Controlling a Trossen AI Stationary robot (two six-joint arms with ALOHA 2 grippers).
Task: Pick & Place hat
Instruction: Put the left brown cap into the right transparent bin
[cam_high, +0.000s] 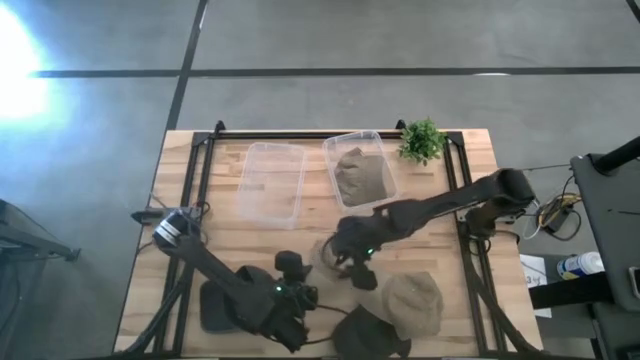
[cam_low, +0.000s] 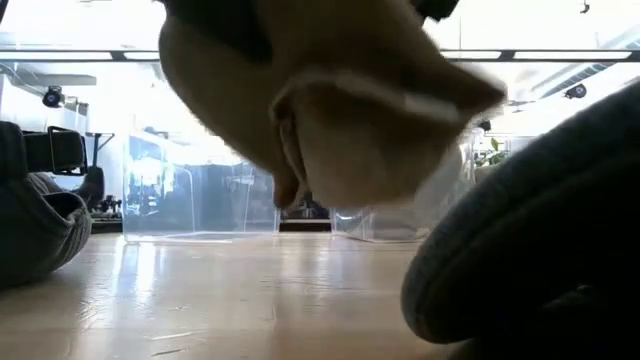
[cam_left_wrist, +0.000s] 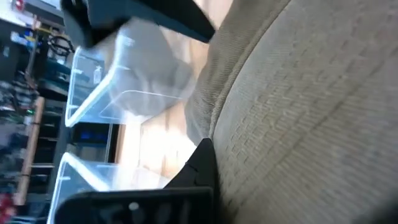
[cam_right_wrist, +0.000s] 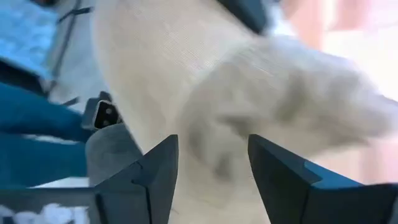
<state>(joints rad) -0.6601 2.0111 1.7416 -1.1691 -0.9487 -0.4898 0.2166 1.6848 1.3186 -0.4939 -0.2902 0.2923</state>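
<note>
A cream hat (cam_low: 330, 110) hangs above the table in the low view, under my right gripper (cam_right_wrist: 212, 162), which is part open around its cloth. From above, that gripper (cam_high: 348, 262) is near the table's middle and the hat (cam_high: 327, 255) shows as a pale patch beside it. My left gripper (cam_high: 292, 278) is close by, toward the near edge. Its wrist view is filled by khaki woven cloth (cam_left_wrist: 298, 118) lying against one dark finger (cam_left_wrist: 200, 163); the other finger is hidden. A tan hat (cam_high: 415, 302) lies flat on the table to the right. My right gripper has the cream hat's cloth (cam_right_wrist: 214, 134) between its two fingers (cam_right_wrist: 155, 177). Whether that cloth is brim or crown is blurred. The hat is lifted clear of the table and hangs below the fingers, its folds (cam_low: 300, 150) drooping.
Two clear bins stand at the far side: the left one (cam_high: 272, 182) has nothing in it, the right one (cam_high: 382, 150) holds an olive hat (cam_high: 360, 175). A dark hat (cam_high: 368, 335) and a grey hat (cam_high: 215, 305) lie at the near edge. A small plant (cam_high: 422, 140) stands at the far right corner.
</note>
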